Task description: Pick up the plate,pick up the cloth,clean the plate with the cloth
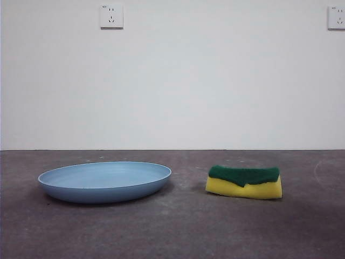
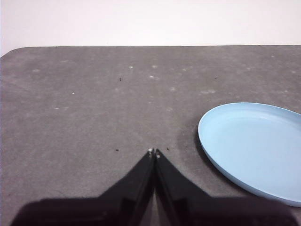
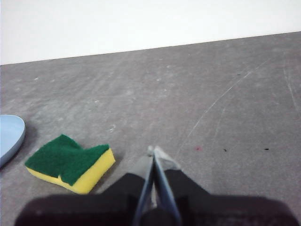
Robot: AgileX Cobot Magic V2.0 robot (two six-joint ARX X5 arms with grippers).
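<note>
Plate (image 1: 104, 182) and cloth (image 1: 244, 182) both lie flat on the grey desk (image 1: 183, 226), well apart, neither touched by an arm. In the left wrist view the left end effector (image 2: 154, 152) hangs over bare desk with its two black jaws pressed together at the tips, holding nothing; the plate (image 2: 256, 146) sits near it, off to one side and slightly ahead, right way up, its shallow light-blue well holding nothing that shows. In the right wrist view the right end effector (image 3: 154, 151) also has its jaws closed to a thin line with nothing between them; the cloth (image 3: 70, 162) lies near it, to the side, green scouring layer up over the yellow foam, one corner of the green layer notched. Beyond the cloth, farther from that end effector, an edge of the plate (image 3: 10, 136) shows at the picture's border. Neither arm appears in the front view, where a white wall (image 1: 172, 81) with two sockets (image 1: 111, 15) stands behind the desk.
</note>
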